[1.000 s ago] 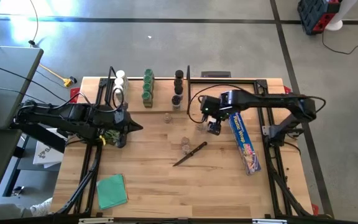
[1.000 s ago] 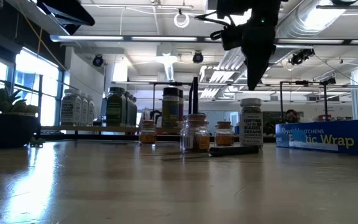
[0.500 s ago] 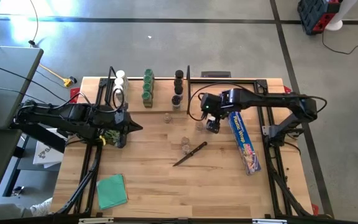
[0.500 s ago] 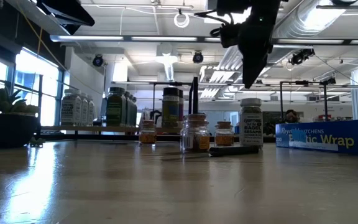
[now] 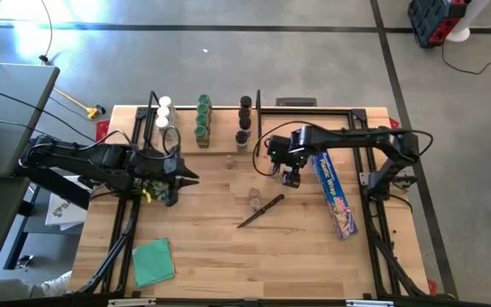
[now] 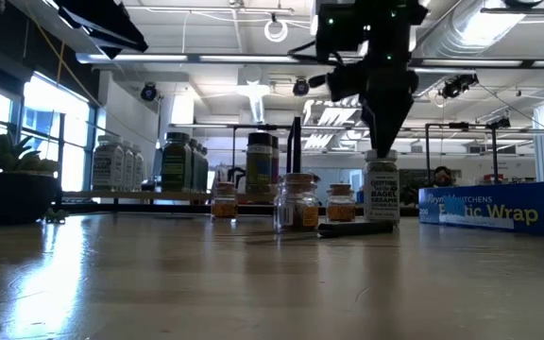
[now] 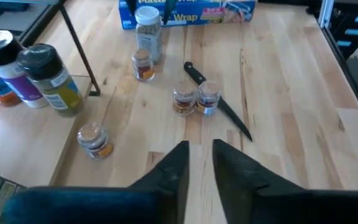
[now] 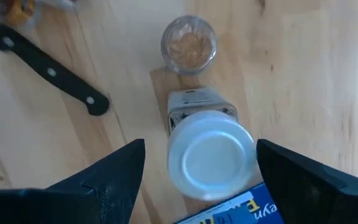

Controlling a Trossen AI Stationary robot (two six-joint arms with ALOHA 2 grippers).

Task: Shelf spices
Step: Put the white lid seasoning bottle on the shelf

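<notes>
From above, the right hand point(image 5: 291, 178) has sunk slightly since a second ago and now hangs over the white-capped jar point(image 5: 277, 173), just left of the blue box point(image 5: 334, 194). The left hand point(image 5: 188, 180) sits at centre left and has barely moved. At upper centre the shelf point(image 5: 220, 136) carries white-, green- and dark-capped jars, while loose jars point(image 5: 253, 199) and a knife point(image 5: 261, 210) lie mid-worktop point(image 5: 228, 256).

Down at worktop level, the right hand point(image 6: 385, 142) has dropped: its tip is now right at the cap of the tall jar point(image 6: 382, 195), right of centre. It was hanging clear above that jar a moment back. Shelved jars point(image 6: 178, 162) line up at left.

Left wrist view: the fingers point(image 7: 176, 167) at bottom centre show a narrow slit between them and nothing in it. They have just begun to part, so that hand is empty. Ahead lie small jars point(image 7: 196, 99), the knife point(image 7: 216, 107) and the tall jar point(image 7: 148, 31) at top.

Right wrist view: fingers point(image 8: 120, 171) spread wide, one at lower left and one at lower right, with the white cap point(image 8: 211, 160) squarely between them and untouched. A small clear jar point(image 8: 189, 46) stands just beyond it at top centre.

My read: the line-up is done. Next comes the last bit of descent and the squeeze, and then this jar can head for the shelf.
</notes>
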